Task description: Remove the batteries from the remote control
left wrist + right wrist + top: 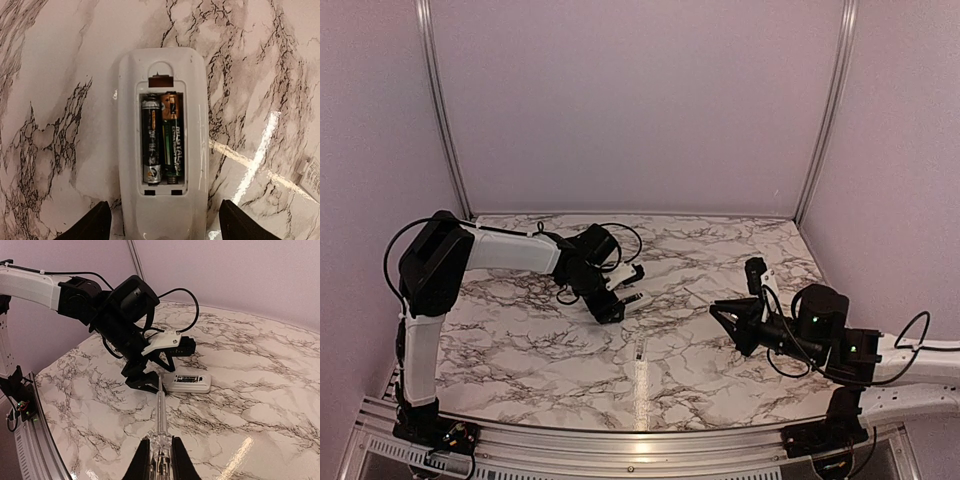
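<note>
The white remote control [162, 200] lies on the marble table with its back up and its battery bay open. Two dark batteries [151, 140] lie side by side in the bay, the right one [172, 137] with a copper-coloured end. My left gripper [165, 225] is open; its fingers straddle the remote's near end with a gap on each side. In the right wrist view the remote [187, 385] lies beside the left gripper [150, 382]. My right gripper [160, 460] is shut on a long clear rod tool [160, 410] whose tip points toward the remote's near end.
A small white piece with a label [311, 175] lies on the table to the right of the remote. In the top view the left gripper [620, 300] and right gripper [718, 312] face each other across the table's middle. Walls enclose the table.
</note>
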You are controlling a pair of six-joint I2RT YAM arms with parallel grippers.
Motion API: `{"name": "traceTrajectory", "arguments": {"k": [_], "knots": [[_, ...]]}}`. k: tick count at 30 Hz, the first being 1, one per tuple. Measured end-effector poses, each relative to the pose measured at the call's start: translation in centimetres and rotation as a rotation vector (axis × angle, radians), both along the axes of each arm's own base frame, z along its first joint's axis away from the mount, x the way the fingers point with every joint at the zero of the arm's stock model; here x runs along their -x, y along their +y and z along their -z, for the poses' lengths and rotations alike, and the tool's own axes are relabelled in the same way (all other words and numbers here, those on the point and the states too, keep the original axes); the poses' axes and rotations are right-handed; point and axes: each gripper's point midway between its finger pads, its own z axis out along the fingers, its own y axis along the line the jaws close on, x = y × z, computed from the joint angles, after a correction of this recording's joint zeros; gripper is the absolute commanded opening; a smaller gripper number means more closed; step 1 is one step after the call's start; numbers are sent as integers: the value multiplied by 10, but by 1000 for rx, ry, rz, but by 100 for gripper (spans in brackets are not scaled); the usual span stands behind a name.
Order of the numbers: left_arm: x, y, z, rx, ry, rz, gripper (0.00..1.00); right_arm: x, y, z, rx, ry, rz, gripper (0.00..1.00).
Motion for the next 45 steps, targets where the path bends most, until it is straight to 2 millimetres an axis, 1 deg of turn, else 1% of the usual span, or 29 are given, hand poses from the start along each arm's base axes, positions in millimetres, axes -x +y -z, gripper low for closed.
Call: {"name": "traceTrajectory", "arguments": {"k": [8,15,19,24,29,32,35,40,45], "knots": [[-1,1,5,-17,1,-2,70,1,0,-4,-11,-6,-5,0],[0,0,6,-14,5,10,59,2,-1,-2,-11,-6,-7,0],[0,0,5,-13,4,16,48,2,-1,-2,-11,-6,-8,0],[0,-1,5,-5,11,23,37,2,-1,-2,-11,-6,-8,0],[2,-2,5,5,19,29,22,2,-1,-3,-12,-7,-8,0],[3,-2,5,14,15,29,10,2,-1,-3,-13,-9,-7,0],[10,0,4,18,12,34,0,2,-2,-4,-13,-10,-6,0],[31,0,-2,29,-4,50,0,2,-3,-5,-14,-14,1,0],[47,-4,-21,74,-68,58,0,0,-5,-7,-19,-20,16,0]]}}
